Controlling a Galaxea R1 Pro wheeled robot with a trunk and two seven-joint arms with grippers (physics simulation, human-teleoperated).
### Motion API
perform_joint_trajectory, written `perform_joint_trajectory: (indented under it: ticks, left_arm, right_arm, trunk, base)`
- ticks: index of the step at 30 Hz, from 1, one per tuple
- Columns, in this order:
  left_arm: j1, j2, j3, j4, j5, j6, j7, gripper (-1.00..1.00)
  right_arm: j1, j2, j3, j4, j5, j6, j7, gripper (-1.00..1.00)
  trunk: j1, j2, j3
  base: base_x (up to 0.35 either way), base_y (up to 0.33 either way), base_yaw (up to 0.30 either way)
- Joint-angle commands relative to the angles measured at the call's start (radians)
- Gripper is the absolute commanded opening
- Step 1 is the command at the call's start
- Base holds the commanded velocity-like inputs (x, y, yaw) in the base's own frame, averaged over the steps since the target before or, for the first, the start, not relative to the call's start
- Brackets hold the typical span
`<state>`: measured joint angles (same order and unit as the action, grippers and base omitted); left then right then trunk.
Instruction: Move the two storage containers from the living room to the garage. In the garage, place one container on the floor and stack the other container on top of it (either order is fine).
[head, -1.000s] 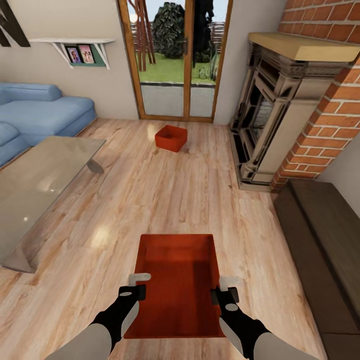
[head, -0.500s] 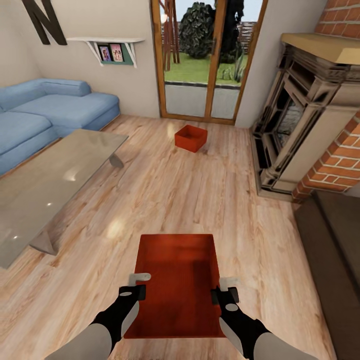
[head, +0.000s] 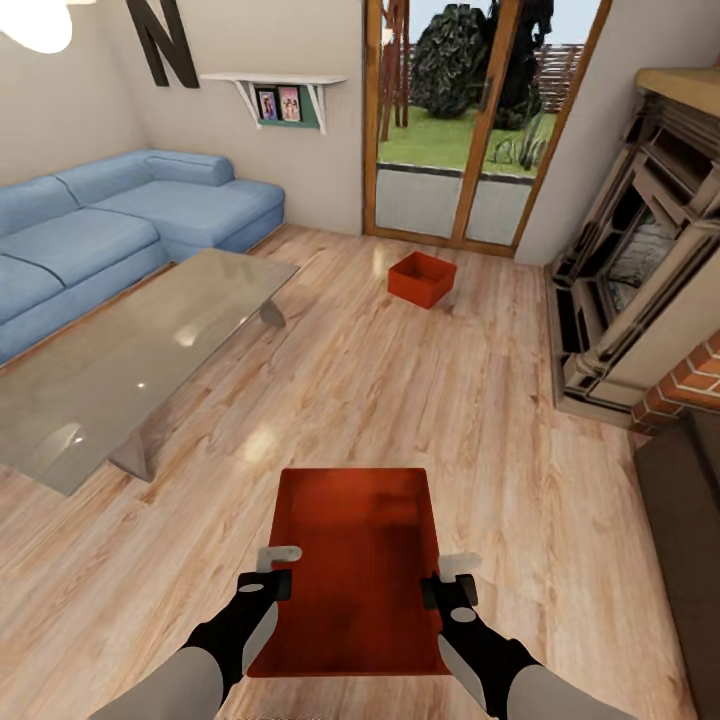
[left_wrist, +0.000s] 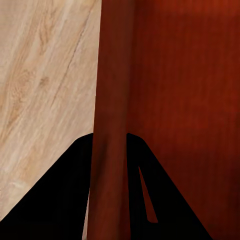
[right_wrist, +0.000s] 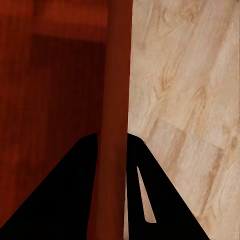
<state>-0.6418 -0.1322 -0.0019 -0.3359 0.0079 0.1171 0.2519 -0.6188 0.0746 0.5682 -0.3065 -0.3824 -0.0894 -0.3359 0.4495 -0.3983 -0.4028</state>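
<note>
Bin (head: 355, 560) gripped by L pincer (head: 277, 568), R pincer (head: 447, 578), 2nd bin (head: 421, 279) nr doors (head: 470, 130)

A home living room is showing: blue sofa (head: 120, 215), glass coffee table (head: 110, 365), fireplace (head: 640, 290), wood-plank floor (head: 400, 400) and glass garden doors (head: 470, 130)

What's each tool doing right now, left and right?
Left tool: shut on the left wall of the held storage container.
Right tool: shut on the same container's right wall.
</note>
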Motion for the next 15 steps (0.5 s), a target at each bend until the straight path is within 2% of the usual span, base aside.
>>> perform_joint_trajectory:
  ticks: [1, 15]
  left_arm:
    - [0.001, 0.004, 0.006, 0.000, -0.008, 0.009, 0.010, -1.00]
    - [0.001, 0.005, 0.006, 0.000, -0.008, 0.009, 0.013, -1.00]
  right_arm:
    - [-0.002, -0.001, -0.022, -0.002, 0.007, -0.009, -0.016, -1.00]
    - [-0.002, -0.001, -0.022, -0.002, 0.007, -0.009, -0.017, -1.00]
  trunk:
    - [0.000, -0.002, -0.001]
    - [0.000, -0.002, -0.001]
  base:
    - [0.000, 0.000, 0.269]
    - [0.000, 0.000, 0.263]
